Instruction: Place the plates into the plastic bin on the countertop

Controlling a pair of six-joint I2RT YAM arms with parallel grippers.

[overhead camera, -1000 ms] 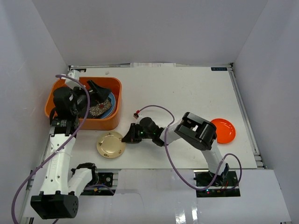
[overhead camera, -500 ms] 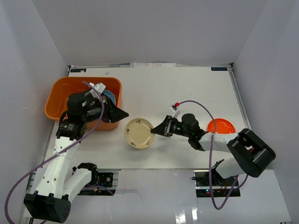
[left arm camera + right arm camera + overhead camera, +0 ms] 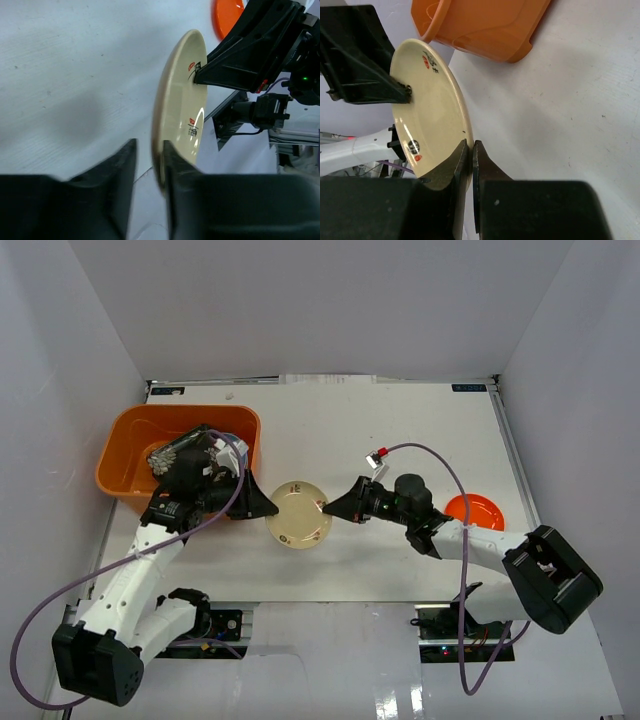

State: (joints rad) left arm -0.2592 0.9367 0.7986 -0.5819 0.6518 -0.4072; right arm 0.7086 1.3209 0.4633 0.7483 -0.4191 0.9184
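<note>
A cream plate [image 3: 299, 515] hangs face up well above the countertop [image 3: 400, 430], held between the two arms. My right gripper [image 3: 337, 510] is shut on its right rim; in the right wrist view the gripper [image 3: 470, 143] pinches the plate [image 3: 427, 107]. My left gripper [image 3: 262, 508] reaches the opposite rim. In the left wrist view its jaws [image 3: 150, 145] straddle the plate [image 3: 180, 100]: one finger touches, the other stands a little apart. An orange plate [image 3: 474, 518] lies at the right. The orange plastic bin [image 3: 125, 480] sits at the back left.
The left arm hides most of the bin's inside; a light blue plate's edge [image 3: 236, 440] shows there. Metal rails [image 3: 520, 480] edge the countertop. The bin's outer wall [image 3: 485, 25] is close behind the held plate. White walls enclose the back and sides.
The cream plate went from lying flat at the front left to raised in the middle, carried by the right gripper. The left arm left the bin and its jaws narrowed around the plate's rim.
</note>
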